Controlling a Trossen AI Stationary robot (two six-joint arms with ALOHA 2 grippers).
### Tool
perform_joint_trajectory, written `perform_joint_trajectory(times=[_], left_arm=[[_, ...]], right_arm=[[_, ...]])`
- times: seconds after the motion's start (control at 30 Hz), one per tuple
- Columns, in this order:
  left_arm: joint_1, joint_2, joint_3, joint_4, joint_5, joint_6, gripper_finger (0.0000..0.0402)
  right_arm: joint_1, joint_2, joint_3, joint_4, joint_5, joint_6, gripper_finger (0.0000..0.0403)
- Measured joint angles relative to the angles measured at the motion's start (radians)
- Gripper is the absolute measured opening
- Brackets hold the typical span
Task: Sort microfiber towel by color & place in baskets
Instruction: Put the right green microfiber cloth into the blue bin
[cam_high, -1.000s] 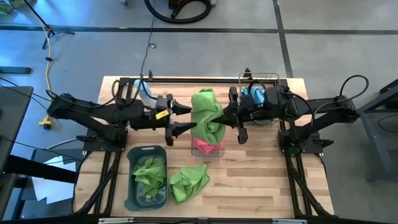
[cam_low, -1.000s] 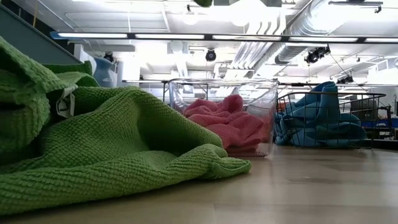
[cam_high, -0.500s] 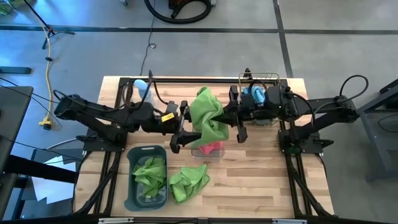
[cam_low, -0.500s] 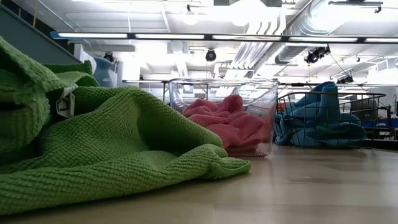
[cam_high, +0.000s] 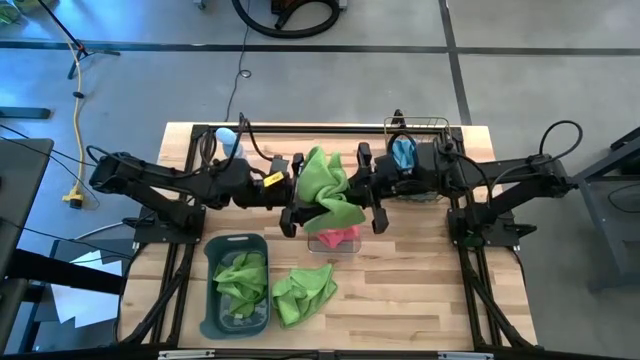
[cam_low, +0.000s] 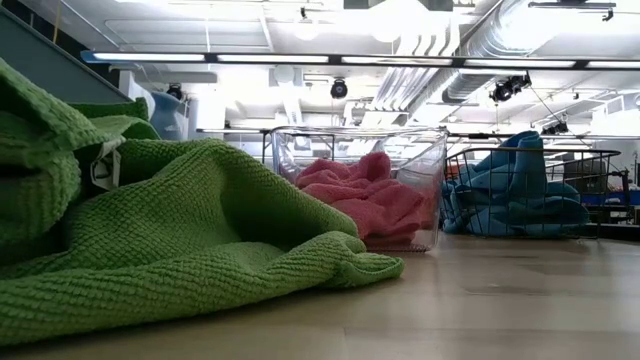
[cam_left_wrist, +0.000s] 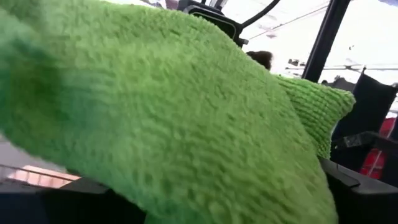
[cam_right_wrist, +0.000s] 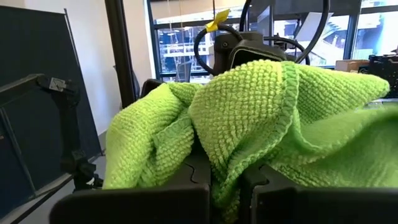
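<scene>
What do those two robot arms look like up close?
Both arms are dark, jointed metal with black cables looping along them. The left arm carries a small yellow tag near its wrist. Each ends in a gripper with two flat black fingers. The right arm looks much the same.

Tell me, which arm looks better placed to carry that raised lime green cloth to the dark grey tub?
Probably the left. Both grippers, left and right, meet at the lime green fuzzy cloth, but the dark grey plastic tub lies on the left arm's side.

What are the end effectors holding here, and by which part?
Only one holds a lime green towel above the clear bin: the right end effector is shut on a bunched fold; the left end effector meets its opposite side, still open.
</scene>
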Motion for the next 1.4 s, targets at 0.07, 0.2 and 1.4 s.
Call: perform_joint_trajectory(times=[0.07, 0.2, 1.4], left_arm=[[0.003, 0.000, 0.000, 0.001, 0.000, 0.032, 0.0294], [0.003, -0.005, 0.000, 0.000, 0.000, 0.092, 0.0285], [0.062, -0.168, 0.000, -0.295, -0.119, 0.185, 0.0000]], right_arm=[[0.000, 0.000, 0.000, 0.000, 0.000, 0.002, 0.0005], [0.000, 0.000, 0.000, -0.003, -0.001, 0.002, 0.0005], [0.001, -0.175, 0.000, -0.295, 0.201, 0.059, 0.0234]])
